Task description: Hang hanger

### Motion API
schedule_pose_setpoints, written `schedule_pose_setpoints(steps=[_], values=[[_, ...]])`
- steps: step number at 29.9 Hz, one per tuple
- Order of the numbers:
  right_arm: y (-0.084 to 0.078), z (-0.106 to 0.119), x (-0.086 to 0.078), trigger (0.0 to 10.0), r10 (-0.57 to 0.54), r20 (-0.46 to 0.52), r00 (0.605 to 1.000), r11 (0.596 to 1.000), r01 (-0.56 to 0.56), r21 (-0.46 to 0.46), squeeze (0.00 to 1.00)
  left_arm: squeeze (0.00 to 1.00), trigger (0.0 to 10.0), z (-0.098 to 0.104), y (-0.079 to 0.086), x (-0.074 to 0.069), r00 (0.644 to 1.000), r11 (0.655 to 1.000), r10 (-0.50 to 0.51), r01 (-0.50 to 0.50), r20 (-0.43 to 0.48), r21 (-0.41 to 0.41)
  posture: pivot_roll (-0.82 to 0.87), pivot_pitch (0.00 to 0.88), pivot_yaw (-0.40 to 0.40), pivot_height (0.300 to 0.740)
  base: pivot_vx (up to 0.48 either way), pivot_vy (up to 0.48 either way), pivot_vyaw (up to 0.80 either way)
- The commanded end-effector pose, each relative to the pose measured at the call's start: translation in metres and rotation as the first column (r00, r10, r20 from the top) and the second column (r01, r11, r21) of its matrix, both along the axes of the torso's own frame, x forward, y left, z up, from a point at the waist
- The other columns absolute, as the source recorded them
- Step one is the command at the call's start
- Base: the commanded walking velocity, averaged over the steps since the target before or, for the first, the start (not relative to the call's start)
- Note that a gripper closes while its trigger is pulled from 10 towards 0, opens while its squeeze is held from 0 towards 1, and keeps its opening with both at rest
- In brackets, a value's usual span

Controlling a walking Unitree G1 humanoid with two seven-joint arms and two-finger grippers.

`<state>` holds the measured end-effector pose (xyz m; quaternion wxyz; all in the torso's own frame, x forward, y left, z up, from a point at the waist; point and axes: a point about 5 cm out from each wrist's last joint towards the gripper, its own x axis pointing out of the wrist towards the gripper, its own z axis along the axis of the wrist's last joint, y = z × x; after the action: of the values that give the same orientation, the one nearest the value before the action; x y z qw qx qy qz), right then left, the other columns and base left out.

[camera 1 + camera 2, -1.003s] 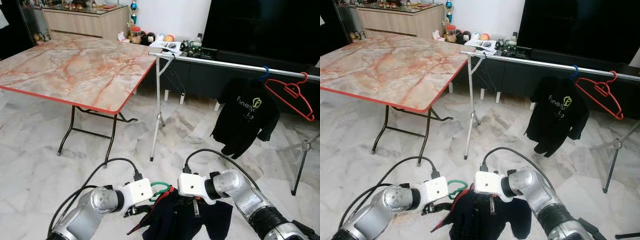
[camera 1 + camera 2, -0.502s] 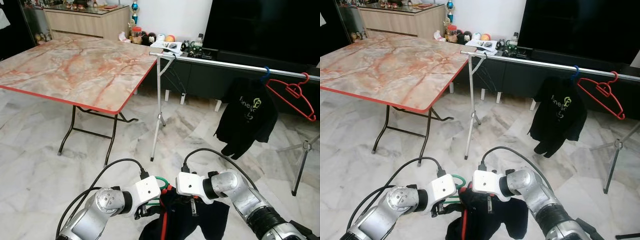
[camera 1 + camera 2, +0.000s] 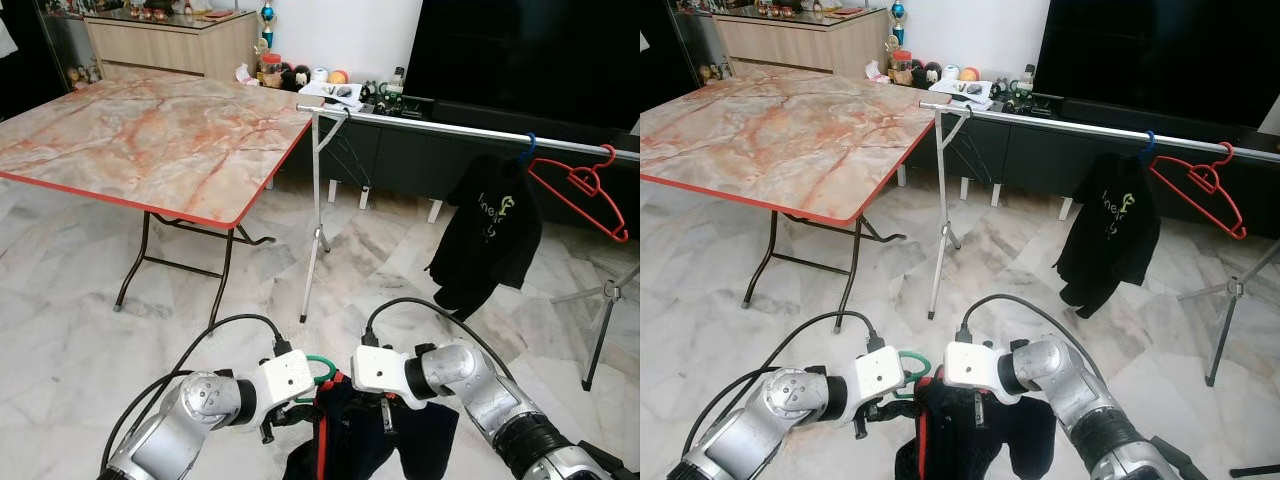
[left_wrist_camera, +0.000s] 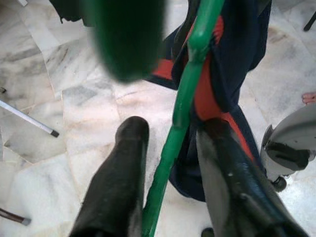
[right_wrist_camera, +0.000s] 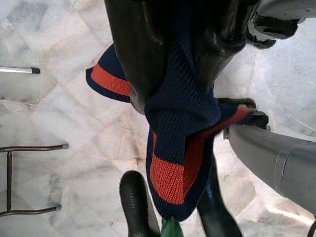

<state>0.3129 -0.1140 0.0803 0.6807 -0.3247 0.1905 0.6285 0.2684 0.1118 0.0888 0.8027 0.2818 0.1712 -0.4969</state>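
My left gripper is open around a green hanger, whose bar runs between its fingers. The hanger's hook sticks up between my two wrists. Right beside it, my right gripper is shut on a navy knit sweater with red stripes, which hangs from its fingers low over the marble floor. The hanger's bar goes into the sweater's folds. Ahead stands a metal clothes rail.
A black T-shirt on a blue hanger and a bare red hanger hang at the rail's right end. A marble-topped folding table stands to the left. A dark TV cabinet runs behind the rail.
My left gripper has carried the green hanger right, close up to the right gripper, and into the sweater. The sweater's red stripe now hangs straight down. The black T-shirt has turned on the rail.
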Motion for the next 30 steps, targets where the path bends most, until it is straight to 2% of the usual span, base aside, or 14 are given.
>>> schedule_pose_setpoints(steps=[1,12,24,30], values=[[0.002,0.007,0.003,10.0,0.012,0.021,1.0,1.0,-0.012,0.011,0.0,0.0,0.0,0.001,0.001,0.001,1.0,1.0,0.002,-0.002,-0.002,0.014,0.15,0.0,-0.086,0.74,0.0,0.0,0.0],[0.003,0.008,0.003,10.0,0.015,0.024,1.0,1.0,-0.015,0.014,0.0,0.0,0.0,0.0,-0.008,-0.003,0.999,0.999,-0.026,0.025,-0.03,-0.034,0.15,0.0,-0.088,0.74,0.0,0.0,0.0],[0.004,0.009,0.004,10.0,0.02,0.022,1.0,1.0,-0.021,0.019,0.0,0.0,0.0,-0.003,-0.011,-0.006,0.997,0.998,-0.052,0.051,-0.053,-0.034,0.15,0.0,-0.089,0.74,0.0,0.0,0.0],[0.006,0.01,0.003,10.0,0.022,0.014,1.0,0.998,-0.022,0.056,0.0,0.0,0.0,-0.002,-0.012,-0.007,0.997,0.997,-0.057,0.054,-0.06,-0.051,0.15,0.0,-0.09,0.74,0.0,0.0,0.0]])
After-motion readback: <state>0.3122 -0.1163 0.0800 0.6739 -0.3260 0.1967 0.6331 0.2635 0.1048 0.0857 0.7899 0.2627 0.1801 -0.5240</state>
